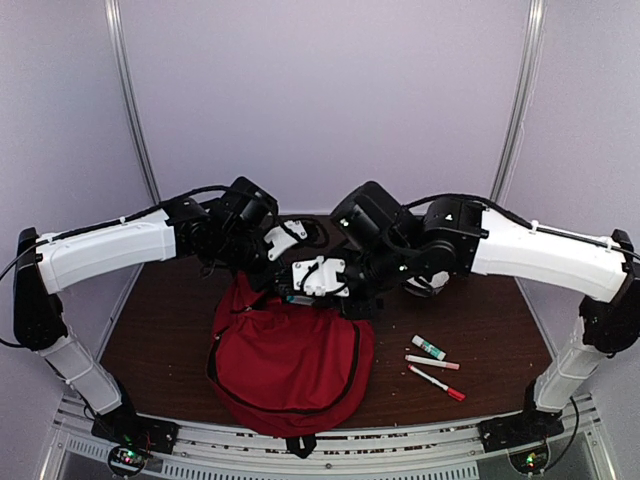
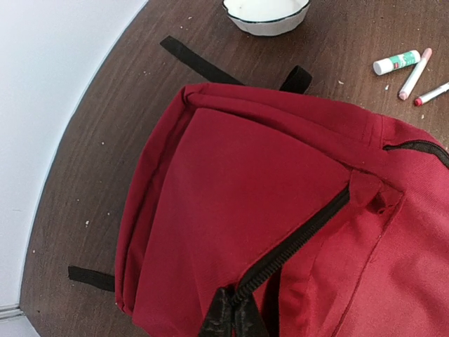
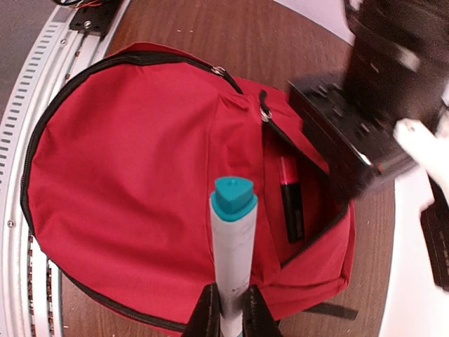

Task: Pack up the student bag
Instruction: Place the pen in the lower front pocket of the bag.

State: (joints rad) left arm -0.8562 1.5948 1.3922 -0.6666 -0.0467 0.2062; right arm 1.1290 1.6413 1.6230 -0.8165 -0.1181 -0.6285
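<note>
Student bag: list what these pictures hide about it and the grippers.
Top external: arms cover the student bag at its pocket.
Left wrist: bottom edge cuts off the left gripper; its hold is unclear.
Right wrist: the blurred left arm hides part of the pocket; one red marker shows.
Right wrist: right gripper hides the teal-capped marker below its middle.

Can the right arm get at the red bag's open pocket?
Probably yes: the right gripper, holding a teal-capped marker, hangs over the gaping pocket of the student bag; only the left arm crowds one side.
</note>
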